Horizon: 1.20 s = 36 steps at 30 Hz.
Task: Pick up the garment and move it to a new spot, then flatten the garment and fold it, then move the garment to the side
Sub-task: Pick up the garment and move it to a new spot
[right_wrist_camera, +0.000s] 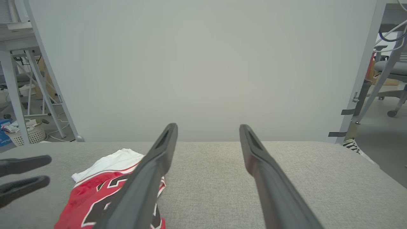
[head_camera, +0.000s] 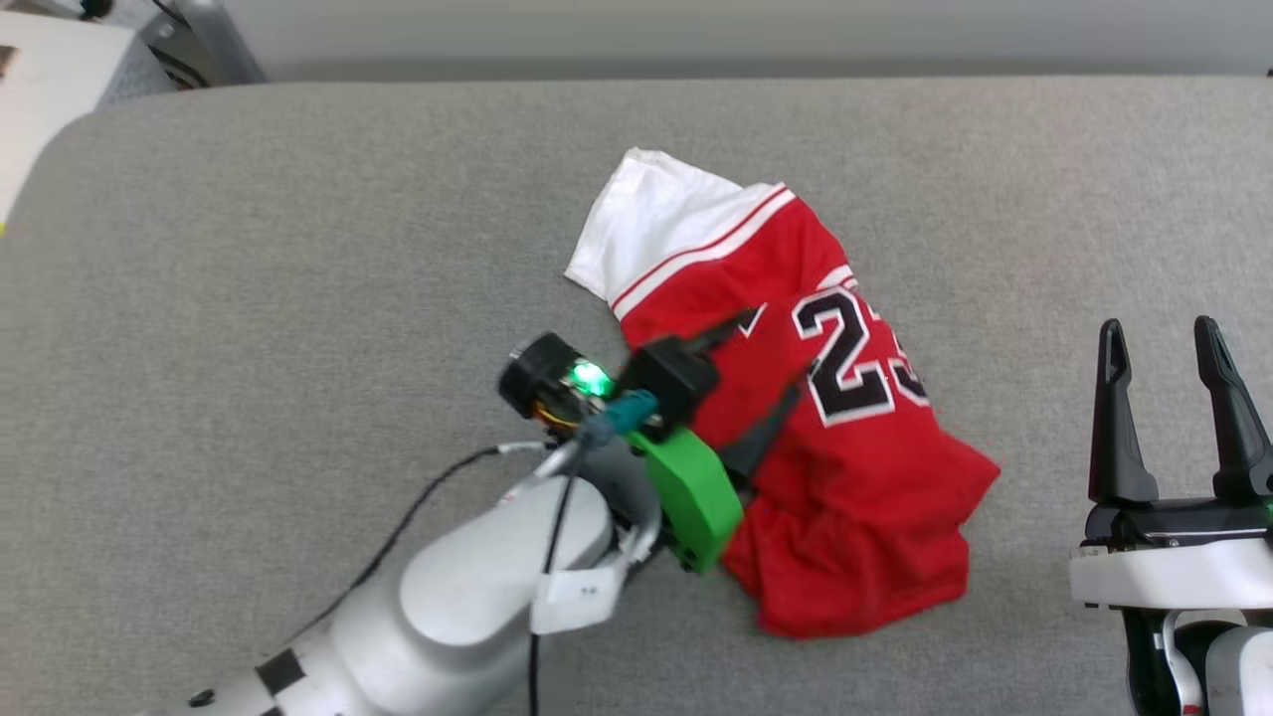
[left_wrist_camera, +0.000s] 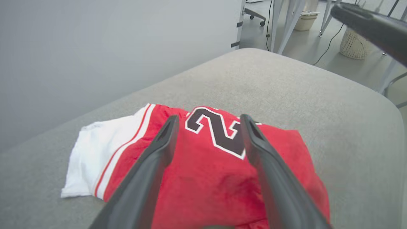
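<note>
A broad grey upholstered surface [head_camera: 298,249] with rounded corners stretches before the robot, backed by a plain pale wall panel [right_wrist_camera: 203,63]. Beyond its edges the room shows metal table legs, cables on the floor, a white lattice basket [left_wrist_camera: 353,44] and an office chair [right_wrist_camera: 391,70].

The garment [head_camera: 845,467], a red jersey with a white sleeve, striped trim and a black "23", lies rumpled and partly folded over on the surface, right of the middle in the head view. Its sleeve points to the far side and its bunched red hem lies nearer the robot.

The left gripper [left_wrist_camera: 208,118] hangs over the red body of the jersey with its jaws spread wide and nothing pinched between them; the numeral shows between the two fingers. The fingers do not touch the cloth. The right gripper [head_camera: 1159,323] stands well apart on the garment's right, over bare upholstery, its jaws wide and empty.
</note>
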Available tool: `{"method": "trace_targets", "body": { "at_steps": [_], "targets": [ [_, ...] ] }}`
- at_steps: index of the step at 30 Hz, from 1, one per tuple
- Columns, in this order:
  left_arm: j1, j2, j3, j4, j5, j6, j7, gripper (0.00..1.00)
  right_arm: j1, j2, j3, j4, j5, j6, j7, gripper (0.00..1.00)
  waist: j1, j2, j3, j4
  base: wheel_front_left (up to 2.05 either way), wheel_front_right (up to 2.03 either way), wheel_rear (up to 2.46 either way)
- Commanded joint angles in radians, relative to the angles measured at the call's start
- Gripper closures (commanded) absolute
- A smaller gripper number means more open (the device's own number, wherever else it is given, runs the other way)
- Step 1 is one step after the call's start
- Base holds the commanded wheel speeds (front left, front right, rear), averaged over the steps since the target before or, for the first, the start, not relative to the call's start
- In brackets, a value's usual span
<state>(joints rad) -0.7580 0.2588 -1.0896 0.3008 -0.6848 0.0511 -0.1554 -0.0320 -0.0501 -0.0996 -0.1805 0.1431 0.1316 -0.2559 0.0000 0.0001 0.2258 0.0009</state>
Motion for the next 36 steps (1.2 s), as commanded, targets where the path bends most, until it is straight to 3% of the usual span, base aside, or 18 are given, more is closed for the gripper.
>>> {"method": "trace_targets", "body": {
  "at_steps": [1, 11, 16, 19, 24, 30, 36],
  "targets": [
    [0.023, 0.027, 0.025, -0.010, 0.013, 0.031, -0.028, 0.00, 0.015, 0.000, 0.003, 0.003, -0.012, -0.001, -0.006, 0.00, 0.0000, -0.0001, -0.050, 0.033, 0.00, 0.00, 0.00],
    [0.184, 0.143, 0.309, -0.114, 0.113, 0.290, -0.106, 0.00, 0.046, 0.000, 0.003, 0.029, 0.018, -0.001, -0.006, 0.00, 0.0000, -0.0001, -0.100, 0.055, 0.00, 0.00, 0.00],
    [0.346, 0.151, 0.507, -0.213, 0.198, 0.338, -0.106, 0.00, 0.064, 0.000, 0.003, 0.048, 0.028, -0.001, -0.006, 0.00, 0.0000, -0.0001, -0.118, 0.064, 0.00, 0.00, 0.00],
    [0.445, 0.131, 0.612, -0.254, 0.242, 0.328, -0.106, 0.00, 0.072, 0.000, 0.006, 0.065, 0.041, -0.001, -0.006, 0.00, 0.0000, -0.0001, -0.130, 0.068, 0.00, 0.00, 0.00],
    [0.584, 0.084, 0.735, -0.279, 0.309, 0.260, -0.106, 0.00, 0.090, 0.000, 0.022, 0.090, 0.053, -0.001, -0.006, 0.00, 0.0000, -0.0001, -0.152, 0.070, 0.00, 0.00, 0.00],
    [0.685, 0.012, 0.830, -0.268, 0.370, 0.158, -0.106, 0.00, 0.116, 0.000, 0.040, 0.108, 0.065, -0.001, -0.006, 0.00, 0.0000, -0.0001, -0.167, 0.073, 0.00, 0.00, 0.00],
    [0.728, -0.059, 0.892, -0.232, 0.429, 0.088, -0.106, 0.00, 0.143, 0.000, 0.043, 0.125, 0.072, -0.001, -0.006, 0.00, 0.0000, -0.0001, -0.178, 0.078, 0.00, 0.00, 0.00]
  ]
}}
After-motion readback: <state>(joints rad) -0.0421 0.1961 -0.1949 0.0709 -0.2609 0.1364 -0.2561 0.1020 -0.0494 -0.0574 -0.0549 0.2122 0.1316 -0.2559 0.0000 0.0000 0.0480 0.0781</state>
